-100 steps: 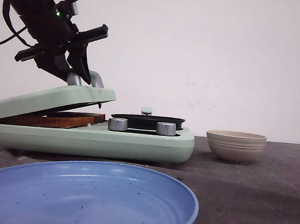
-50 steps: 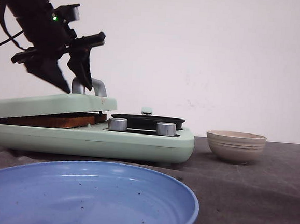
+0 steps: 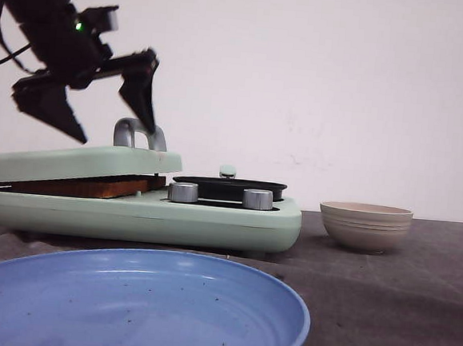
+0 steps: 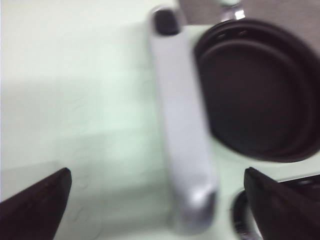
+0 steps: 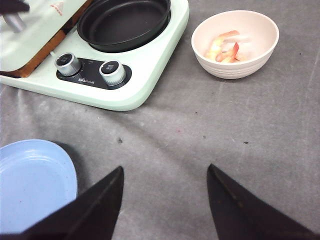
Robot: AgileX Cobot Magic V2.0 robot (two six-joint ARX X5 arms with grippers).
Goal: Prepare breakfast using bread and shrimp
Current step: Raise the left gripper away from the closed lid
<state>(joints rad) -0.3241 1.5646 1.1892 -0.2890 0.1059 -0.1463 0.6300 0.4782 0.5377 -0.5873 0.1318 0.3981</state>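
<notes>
The bread (image 3: 86, 186) shows as a brown toasted edge under the mint-green lid (image 3: 80, 163) of the breakfast maker (image 3: 211, 223); it also shows in the right wrist view (image 5: 42, 59). My left gripper (image 3: 115, 128) is open and empty, raised just above the lid's silver handle (image 3: 138, 134), which sits between the jaws in the left wrist view (image 4: 185, 135). The shrimp (image 5: 226, 47) lie as pinkish-orange pieces in the beige ribbed bowl (image 5: 260, 30). My right gripper (image 5: 165, 172) is open and empty, high above the grey table.
A black round pan (image 3: 229, 187) sits in the maker beside the lid, with two silver knobs (image 3: 183, 192) in front. A blue plate (image 3: 133, 305) lies at the near edge. The beige bowl (image 3: 364, 225) stands right of the maker.
The lid has dropped from propped open to nearly shut on the bread. My left gripper has let go of the handle, opened wide and risen above it. The right arm has not moved.
</notes>
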